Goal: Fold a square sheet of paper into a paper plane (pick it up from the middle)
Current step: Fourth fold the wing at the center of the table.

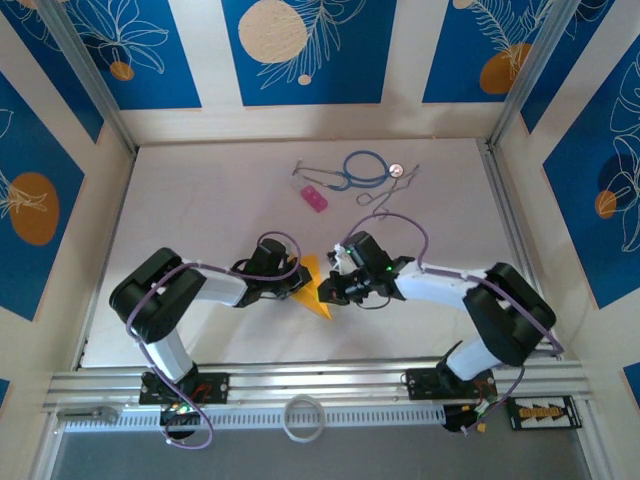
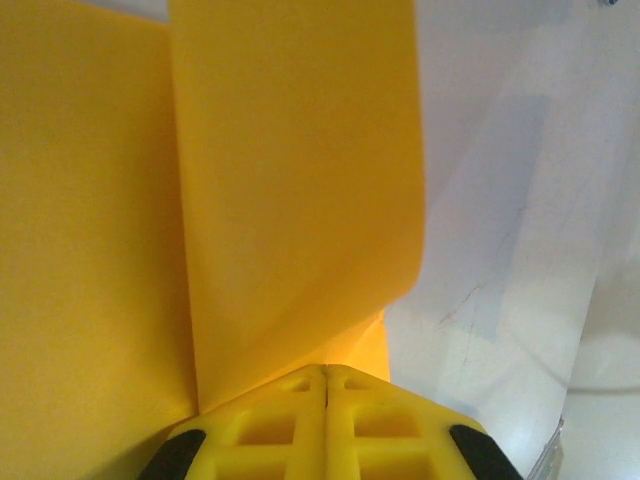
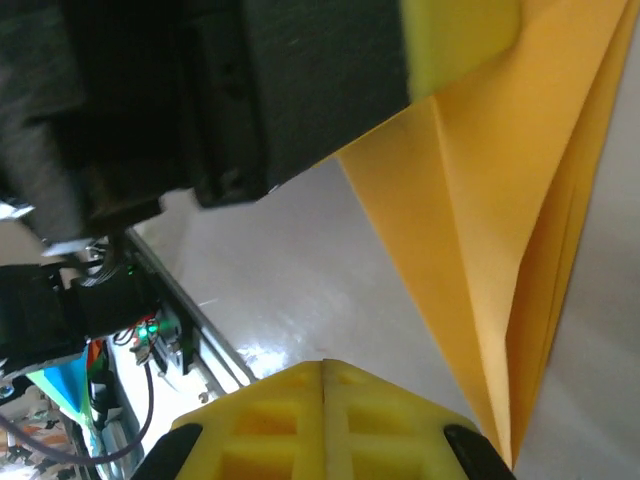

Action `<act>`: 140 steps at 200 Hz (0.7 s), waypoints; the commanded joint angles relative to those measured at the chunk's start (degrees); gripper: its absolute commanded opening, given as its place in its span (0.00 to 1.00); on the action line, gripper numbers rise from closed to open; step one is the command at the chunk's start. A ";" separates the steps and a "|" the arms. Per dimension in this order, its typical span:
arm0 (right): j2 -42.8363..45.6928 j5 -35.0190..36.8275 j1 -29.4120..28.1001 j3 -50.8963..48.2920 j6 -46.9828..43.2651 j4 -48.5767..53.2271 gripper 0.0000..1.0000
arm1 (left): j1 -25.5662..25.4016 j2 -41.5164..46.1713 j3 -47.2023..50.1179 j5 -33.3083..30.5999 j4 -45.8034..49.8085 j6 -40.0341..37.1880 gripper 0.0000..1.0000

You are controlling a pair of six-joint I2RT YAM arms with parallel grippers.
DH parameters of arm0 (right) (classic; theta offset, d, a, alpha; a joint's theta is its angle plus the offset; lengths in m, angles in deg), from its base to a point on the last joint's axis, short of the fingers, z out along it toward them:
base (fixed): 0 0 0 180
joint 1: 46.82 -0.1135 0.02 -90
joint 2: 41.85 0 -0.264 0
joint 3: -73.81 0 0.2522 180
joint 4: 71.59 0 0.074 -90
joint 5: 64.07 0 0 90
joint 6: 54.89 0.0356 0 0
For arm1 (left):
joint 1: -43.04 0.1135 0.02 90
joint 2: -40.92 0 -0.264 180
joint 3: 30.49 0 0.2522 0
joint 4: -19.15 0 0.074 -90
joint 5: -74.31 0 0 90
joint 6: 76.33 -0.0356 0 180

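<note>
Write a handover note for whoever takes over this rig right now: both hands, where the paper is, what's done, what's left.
Left hand: shut, tips against the raised flap of the paper plane; whether it pinches the flap is unclear.
Right hand: shut, nothing visibly held, just beside the plane's pointed end.
Plane: on the table, between the two hands.
Done: nose folds are in, giving a layered pointed shape.
Left: one flap curls up uncreased; probably flatten it, then finish the wings.
</note>
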 commanded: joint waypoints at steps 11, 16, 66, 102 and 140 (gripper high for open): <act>-5.72 1.51 -0.86 3.90 -0.47 2.36 0.04 | 0.92 -0.78 2.07 -3.78 6.13 -0.04 0.00; -6.40 1.93 -0.93 4.55 -0.68 2.77 0.04 | 0.88 -0.75 2.03 -3.75 6.09 -0.03 0.00; -9.32 4.09 -0.81 4.51 -1.59 4.65 0.04 | 0.93 -0.68 2.07 -3.75 5.87 0.06 0.00; -9.49 2.90 -0.25 1.46 -0.68 2.21 0.03 | 0.93 -0.69 1.89 -3.66 6.00 -0.03 0.00; -9.61 2.45 -0.08 -1.29 0.40 0.34 0.04 | 0.93 -0.44 1.79 -3.75 6.26 -0.14 0.00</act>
